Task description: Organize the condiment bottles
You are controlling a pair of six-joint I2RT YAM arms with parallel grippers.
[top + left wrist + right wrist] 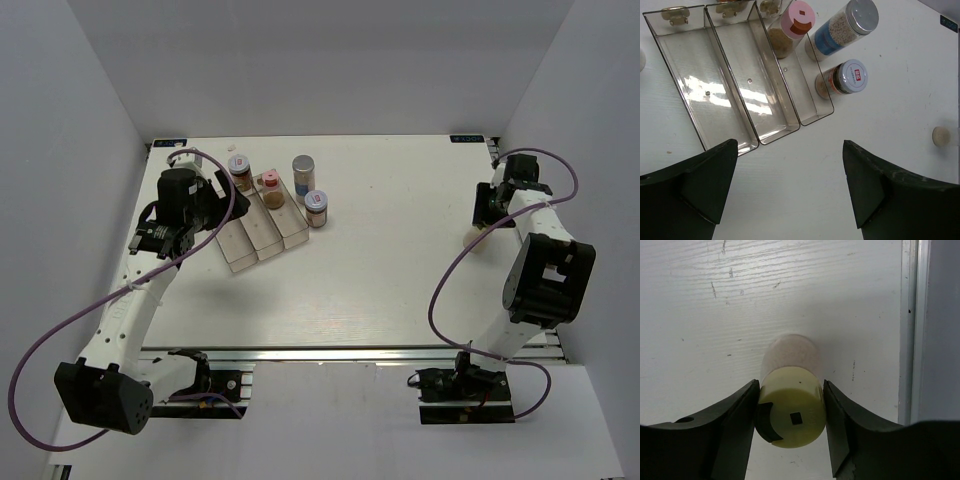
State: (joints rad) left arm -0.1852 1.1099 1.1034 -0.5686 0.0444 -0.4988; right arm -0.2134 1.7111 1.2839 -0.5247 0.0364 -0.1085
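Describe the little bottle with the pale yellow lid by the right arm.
The small bottle is round, with a pale tan body and a pale yellow plastic lid bearing a notch and a square hole. It seems to stand upright on the white table near its right edge, the right gripper pressing both sides of the lid.

Left arm [128, 312] — rises from its base at the near left corner and leans forward, with the wrist bent downward. Left gripper [788, 146]: jaws spread wide, with nothing between them and nothing touching either finger. Right arm [540, 275] — folded sharply at the elbow, with the forearm reaching toward the far right side. Right gripper [790, 386]: pointed downward, with both fingers [735, 425] closed against the lid of a yellow-lidded bottle [790, 357], one on each side.
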